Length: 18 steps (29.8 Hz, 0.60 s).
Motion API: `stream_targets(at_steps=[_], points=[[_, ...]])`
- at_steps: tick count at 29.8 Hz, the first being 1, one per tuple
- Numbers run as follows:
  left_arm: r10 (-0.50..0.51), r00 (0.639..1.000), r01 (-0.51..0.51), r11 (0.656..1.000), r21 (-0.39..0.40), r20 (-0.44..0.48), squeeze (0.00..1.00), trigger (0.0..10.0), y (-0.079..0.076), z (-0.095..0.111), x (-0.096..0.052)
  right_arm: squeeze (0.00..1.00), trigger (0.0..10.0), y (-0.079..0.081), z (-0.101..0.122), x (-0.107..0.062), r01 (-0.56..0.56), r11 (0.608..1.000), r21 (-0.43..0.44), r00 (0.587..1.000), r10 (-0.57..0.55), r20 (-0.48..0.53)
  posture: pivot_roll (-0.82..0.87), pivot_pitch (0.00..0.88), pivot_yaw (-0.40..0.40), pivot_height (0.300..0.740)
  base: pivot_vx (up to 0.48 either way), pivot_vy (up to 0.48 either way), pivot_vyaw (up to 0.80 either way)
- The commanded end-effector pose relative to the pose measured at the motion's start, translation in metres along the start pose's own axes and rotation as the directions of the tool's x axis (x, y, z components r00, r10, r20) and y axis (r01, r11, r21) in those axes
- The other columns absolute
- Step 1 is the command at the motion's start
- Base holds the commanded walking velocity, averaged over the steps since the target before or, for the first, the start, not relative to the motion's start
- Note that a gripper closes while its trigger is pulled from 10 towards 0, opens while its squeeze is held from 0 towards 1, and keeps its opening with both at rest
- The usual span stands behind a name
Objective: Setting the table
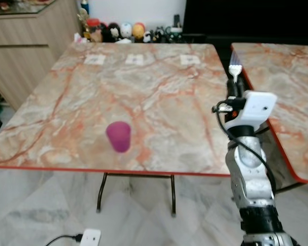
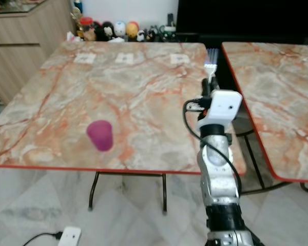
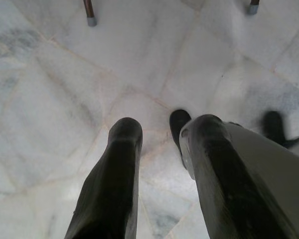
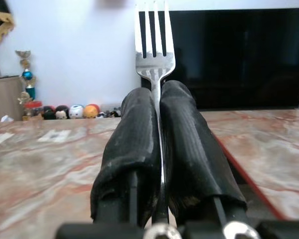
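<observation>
From the head, the right gripper (image 1: 233,87) is raised over the marble table's (image 1: 159,92) right edge, fork (image 1: 235,70) tines up, purple cup (image 1: 118,136) well to its left; its wrist view shows both fingers (image 4: 134,139) pressed on the silver fork's handle; the left gripper (image 3: 162,144) hangs spread above the floor (image 3: 65,89).

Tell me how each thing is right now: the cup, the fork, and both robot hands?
Purple cup: standing upright on the marble table, near its front edge, nothing touching it.
Fork: gripped by its handle, tines pointing up and forward, raised by the table's right edge.
Right hand: shut on the fork.
Left hand: open, holding nothing, hanging down over the floor.
</observation>
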<state>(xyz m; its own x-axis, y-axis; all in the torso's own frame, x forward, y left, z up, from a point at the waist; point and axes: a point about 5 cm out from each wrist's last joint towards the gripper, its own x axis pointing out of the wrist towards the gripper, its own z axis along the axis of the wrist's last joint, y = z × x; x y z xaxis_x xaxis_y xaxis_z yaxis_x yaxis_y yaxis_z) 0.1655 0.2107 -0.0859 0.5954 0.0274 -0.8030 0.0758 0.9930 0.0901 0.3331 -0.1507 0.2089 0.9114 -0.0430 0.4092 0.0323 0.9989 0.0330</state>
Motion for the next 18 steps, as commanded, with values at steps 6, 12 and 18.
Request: stream_targets(at_steps=[6, 12, 18], points=[[-0.006, 0.999, 0.006, 1.000, 0.008, -0.036, 0.00, 10.0, -0.0035, -0.0085, -0.0013, 0.00, 10.0, -0.0071, -0.0005, 0.0007, 0.028, 0.999, -0.019, 1.000, -0.028, -0.010, -0.08, 0.101, 0.053, 0.740, 0.000, -0.433, 0.00], [-0.008, 0.999, 0.008, 1.000, 0.008, -0.035, 0.00, 10.0, -0.0038, -0.0083, -0.0012, 0.00, 10.0, -0.0074, -0.0010, 0.0006, 0.030, 0.999, -0.020, 0.999, -0.030, -0.013, -0.08, 0.105, 0.053, 0.740, 0.000, -0.431, 0.00], [-0.012, 0.999, 0.013, 1.000, 0.010, -0.035, 0.00, 10.0, -0.0055, -0.0074, -0.0008, 0.00, 10.0, -0.0090, -0.0016, 0.0008, 0.033, 0.999, -0.027, 0.999, -0.033, -0.019, -0.09, 0.108, 0.047, 0.740, 0.000, -0.431, 0.00]])
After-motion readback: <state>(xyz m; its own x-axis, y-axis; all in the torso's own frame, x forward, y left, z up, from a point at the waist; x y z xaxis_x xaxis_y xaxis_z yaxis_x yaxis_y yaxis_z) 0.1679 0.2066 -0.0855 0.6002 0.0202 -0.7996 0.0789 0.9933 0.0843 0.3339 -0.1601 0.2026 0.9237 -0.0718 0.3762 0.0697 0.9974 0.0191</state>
